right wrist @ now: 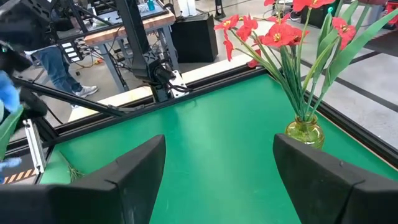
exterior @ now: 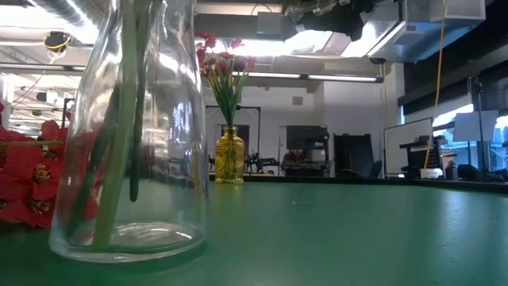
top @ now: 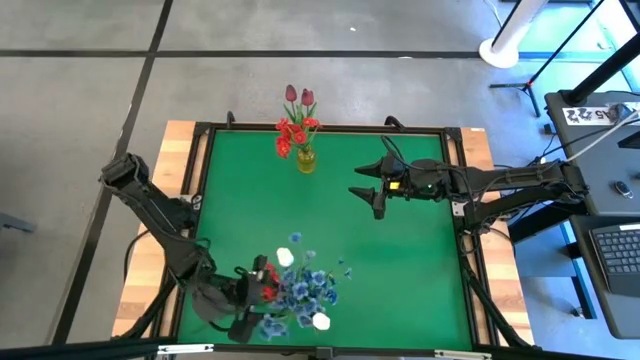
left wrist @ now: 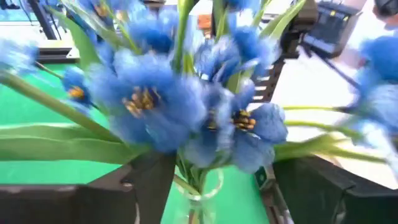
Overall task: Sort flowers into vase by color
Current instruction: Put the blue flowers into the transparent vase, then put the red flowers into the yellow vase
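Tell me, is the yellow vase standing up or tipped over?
Standing up. The yellow vase sits upright on the green table, with red flowers rising straight out of its neck.

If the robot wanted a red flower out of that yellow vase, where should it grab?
Probably on the thin green stems between the red flowers and the yellow vase, pinching from the side: they stand upright there, and the blooms would crush.

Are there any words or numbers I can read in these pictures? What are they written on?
Only one text shows: a white label with dark characters on the dark desk at the right edge of the high view. It is too small and tilted to read for certain.
Nothing readable stands on the yellow glass vase, the clear glass vase or the green table mat.
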Robot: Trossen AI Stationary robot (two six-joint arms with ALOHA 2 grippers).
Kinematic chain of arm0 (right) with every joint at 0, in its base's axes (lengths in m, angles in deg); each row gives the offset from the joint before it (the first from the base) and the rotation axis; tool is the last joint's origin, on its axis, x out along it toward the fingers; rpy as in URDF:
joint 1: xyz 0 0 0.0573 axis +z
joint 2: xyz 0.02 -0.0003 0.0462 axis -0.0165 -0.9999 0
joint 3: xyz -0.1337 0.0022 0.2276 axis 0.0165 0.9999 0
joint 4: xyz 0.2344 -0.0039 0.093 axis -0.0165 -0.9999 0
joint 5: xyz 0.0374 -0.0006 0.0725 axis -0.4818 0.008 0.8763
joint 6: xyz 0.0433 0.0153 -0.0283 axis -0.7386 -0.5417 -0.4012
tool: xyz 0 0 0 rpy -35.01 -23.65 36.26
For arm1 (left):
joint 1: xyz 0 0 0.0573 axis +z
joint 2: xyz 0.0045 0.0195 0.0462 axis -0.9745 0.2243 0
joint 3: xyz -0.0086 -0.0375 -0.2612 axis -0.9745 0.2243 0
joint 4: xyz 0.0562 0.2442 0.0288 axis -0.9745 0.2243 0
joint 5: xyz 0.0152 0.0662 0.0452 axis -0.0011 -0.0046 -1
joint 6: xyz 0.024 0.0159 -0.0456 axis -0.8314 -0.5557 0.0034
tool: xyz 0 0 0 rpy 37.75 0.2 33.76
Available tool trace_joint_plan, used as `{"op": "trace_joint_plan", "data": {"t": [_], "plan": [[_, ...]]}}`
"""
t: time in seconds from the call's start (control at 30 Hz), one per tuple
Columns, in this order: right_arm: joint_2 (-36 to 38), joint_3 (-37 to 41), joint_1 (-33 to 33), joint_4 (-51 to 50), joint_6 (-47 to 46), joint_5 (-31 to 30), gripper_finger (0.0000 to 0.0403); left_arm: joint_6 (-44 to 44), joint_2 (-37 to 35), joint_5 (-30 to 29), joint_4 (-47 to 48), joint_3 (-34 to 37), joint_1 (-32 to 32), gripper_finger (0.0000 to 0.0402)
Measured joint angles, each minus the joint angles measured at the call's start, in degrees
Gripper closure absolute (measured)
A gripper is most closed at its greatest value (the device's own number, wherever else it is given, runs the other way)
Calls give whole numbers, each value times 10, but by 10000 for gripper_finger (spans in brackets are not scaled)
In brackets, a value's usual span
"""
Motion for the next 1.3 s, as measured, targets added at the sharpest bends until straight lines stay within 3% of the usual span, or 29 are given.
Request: {"op": "trace_joint_plan", "data": {"t": [0.2,0.4,0.63,0.73,1.03,1.3], "plan": [[0,0,0,0,0,0,107,71,-64,-6,100,0,-41,132],[0,0,0,-8,0,0,107,274,-70,17,310,3,-83,135],[0,0,0,-12,-10,-1,107,462,12,164,337,48,-80,136],[0,0,0,-13,-12,-1,107,485,52,213,336,50,-80,136],[0,0,0,-13,-13,-1,107,520,133,260,334,50,-43,136],[0,0,0,-17,-13,-2,107,519,160,301,373,44,-3,147]]}}
